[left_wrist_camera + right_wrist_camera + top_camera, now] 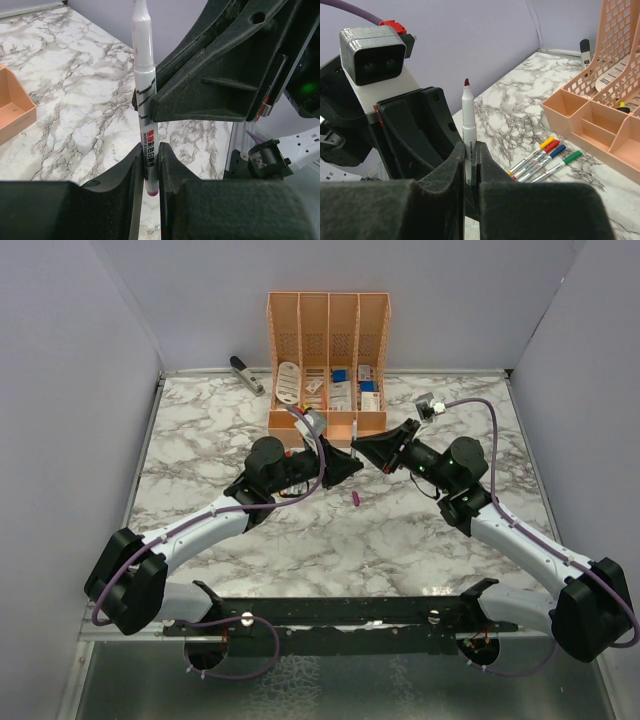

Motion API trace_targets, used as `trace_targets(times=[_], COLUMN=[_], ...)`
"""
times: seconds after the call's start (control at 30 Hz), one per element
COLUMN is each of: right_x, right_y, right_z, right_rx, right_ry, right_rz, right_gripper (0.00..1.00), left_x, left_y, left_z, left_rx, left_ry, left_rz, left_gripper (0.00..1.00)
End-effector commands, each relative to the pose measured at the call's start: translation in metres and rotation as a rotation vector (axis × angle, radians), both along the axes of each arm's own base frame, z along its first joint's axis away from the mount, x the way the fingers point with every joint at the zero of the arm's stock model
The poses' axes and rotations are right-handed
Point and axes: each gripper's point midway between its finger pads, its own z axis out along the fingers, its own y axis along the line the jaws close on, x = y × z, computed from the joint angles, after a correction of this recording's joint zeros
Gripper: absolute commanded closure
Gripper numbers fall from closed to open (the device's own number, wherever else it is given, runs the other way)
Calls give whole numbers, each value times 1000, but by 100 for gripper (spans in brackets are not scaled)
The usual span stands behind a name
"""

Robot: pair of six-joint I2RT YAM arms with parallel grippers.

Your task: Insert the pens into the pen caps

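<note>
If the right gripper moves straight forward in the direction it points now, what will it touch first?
Most likely the left gripper, which faces the right gripper just beyond the pen that both are shut on. Hardly any free way shows between them.

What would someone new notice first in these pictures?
Both arms meet over mid-table, the left gripper and right gripper each shut on the same white pen. A small purple cap lies on the table near them, and four capped pens lie beside the orange organiser.

Marble table (200,440) bears organiser (328,340); stapler (247,374); purple cap (355,499); four capped pens (542,155).
</note>
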Motion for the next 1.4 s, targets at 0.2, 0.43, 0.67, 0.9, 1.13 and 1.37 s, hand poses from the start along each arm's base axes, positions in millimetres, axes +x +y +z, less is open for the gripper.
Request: trace_targets(times=[0.2, 0.43, 0.67, 0.9, 1.13, 1.37], right_x=[4, 13, 62, 62, 44, 31], right_y=[-3, -14, -39, -46, -49, -37], right_z=[1, 14, -55, -165, -212, -241], right_rx=[-26, -57, -309, -637, -778, -864], right_ry=[-9, -40, 233, 523, 587, 611], right_rz=[-32, -116, -365, -349, -328, -297], right_gripper=[84, 64, 60, 67, 68, 68], left_x=[16, 24, 31, 24, 10, 10], left_y=[24, 49, 81, 90, 72, 66], left_z=[-3, -51, -81, -103, -116, -120], left_rx=[-38, 84, 305, 385, 344, 348], left_ry=[32, 172, 223, 285, 328, 322], left_rz=[93, 228, 372, 380, 257, 221], left_gripper=[100, 100, 100, 100, 100, 100])
